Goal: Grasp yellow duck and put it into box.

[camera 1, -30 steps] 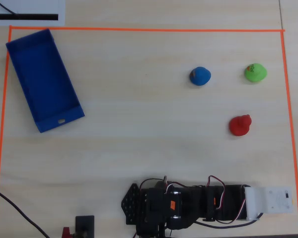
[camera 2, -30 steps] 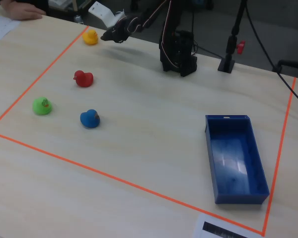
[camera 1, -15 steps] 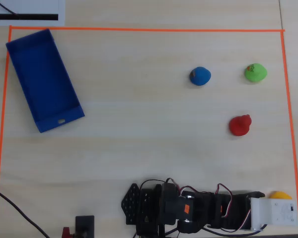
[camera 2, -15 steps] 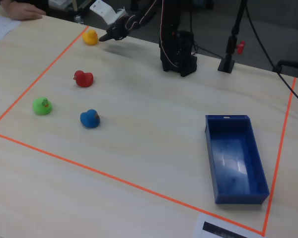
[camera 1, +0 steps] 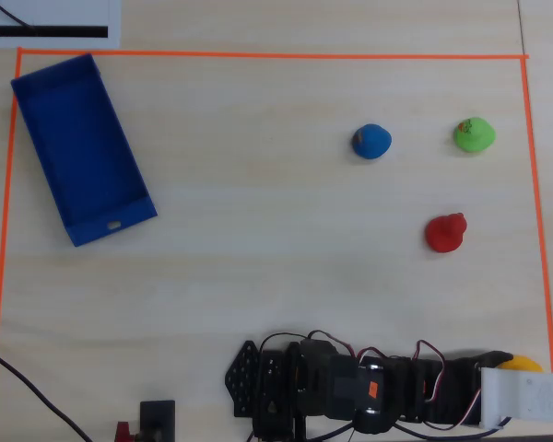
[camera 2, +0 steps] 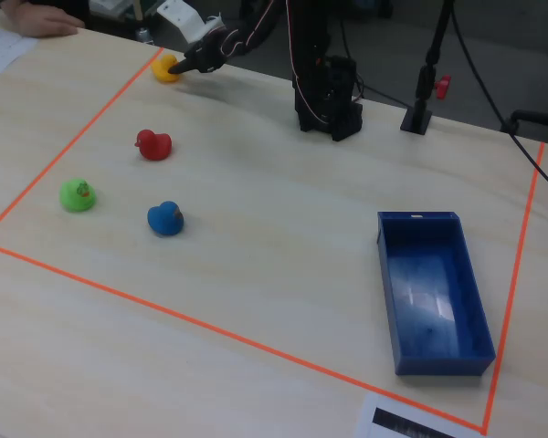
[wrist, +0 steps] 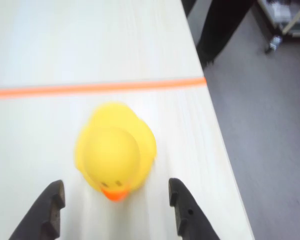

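The yellow duck [wrist: 116, 156] sits on the table just ahead of my open gripper [wrist: 115, 195], its orange beak toward the jaws, which stand wide apart on either side of the beak without touching it. In the overhead view only a sliver of the duck [camera 1: 521, 363] shows beside the gripper [camera 1: 516, 368] at the bottom right corner. In the fixed view the duck [camera 2: 166, 68] is at the far left corner by the gripper [camera 2: 184, 67]. The dark blue box [camera 1: 83, 147] lies empty at the upper left, also seen in the fixed view [camera 2: 432, 292].
A red duck [camera 1: 445, 232], a blue duck [camera 1: 372, 141] and a green duck [camera 1: 475, 135] stand on the right half. Orange tape [wrist: 95, 88] frames the work area; the table edge [wrist: 225, 150] drops off close to the yellow duck. The arm base [camera 2: 327, 96] stands at the far side.
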Robot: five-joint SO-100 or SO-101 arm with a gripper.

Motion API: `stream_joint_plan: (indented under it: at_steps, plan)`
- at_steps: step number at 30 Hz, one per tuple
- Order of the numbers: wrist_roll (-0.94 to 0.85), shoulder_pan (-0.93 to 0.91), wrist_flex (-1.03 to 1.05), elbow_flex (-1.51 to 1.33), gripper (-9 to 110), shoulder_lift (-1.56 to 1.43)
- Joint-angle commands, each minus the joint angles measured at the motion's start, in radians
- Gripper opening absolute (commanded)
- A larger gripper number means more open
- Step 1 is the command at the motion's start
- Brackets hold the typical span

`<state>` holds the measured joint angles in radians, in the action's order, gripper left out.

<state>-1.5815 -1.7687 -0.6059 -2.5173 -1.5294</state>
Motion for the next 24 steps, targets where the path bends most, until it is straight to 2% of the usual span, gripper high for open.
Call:
stream_joint_plan:
  at_steps: [1, 24]
  plan:
    - [0.014, 0.034, -0.104, 0.031, 29, -0.002]
    - [-0.014, 0.031, -0.158, 0.201, 30, 0.215]
